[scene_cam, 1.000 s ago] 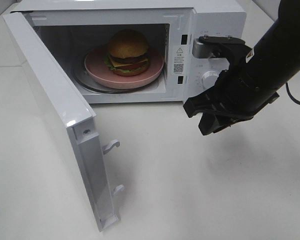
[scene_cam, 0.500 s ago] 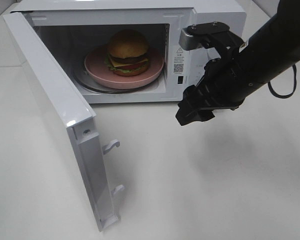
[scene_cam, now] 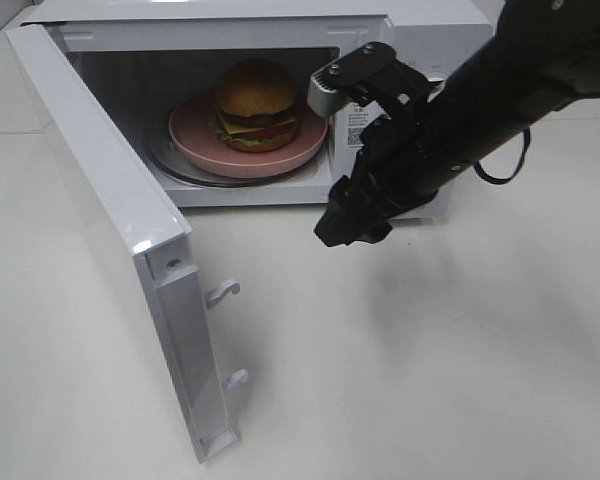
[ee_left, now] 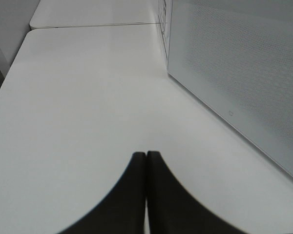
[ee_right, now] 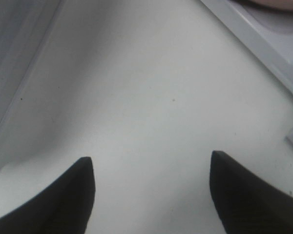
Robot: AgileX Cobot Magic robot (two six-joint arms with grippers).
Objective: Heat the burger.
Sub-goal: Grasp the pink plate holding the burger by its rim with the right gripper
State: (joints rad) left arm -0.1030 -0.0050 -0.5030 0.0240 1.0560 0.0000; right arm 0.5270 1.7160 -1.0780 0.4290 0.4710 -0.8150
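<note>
The burger [scene_cam: 256, 103] sits on its pink plate [scene_cam: 192, 140] inside the microwave [scene_cam: 430, 25], so loading looks done. Its door [scene_cam: 100, 200] stands wide open, so closing it and starting the heat remain. The right gripper [scene_cam: 345, 222] hovers before the microwave, jaws apart and empty. The left gripper [ee_left: 146, 163] is pressed together.

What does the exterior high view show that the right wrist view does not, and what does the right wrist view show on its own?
Only the exterior high view shows the burger sitting inside the microwave, and the right arm reaching in front of it. Only the right wrist view shows clearly that the right gripper is open: its two dark fingertips stand wide apart with nothing between them. Both views share the white table and the lower front edge of the microwave.
</note>
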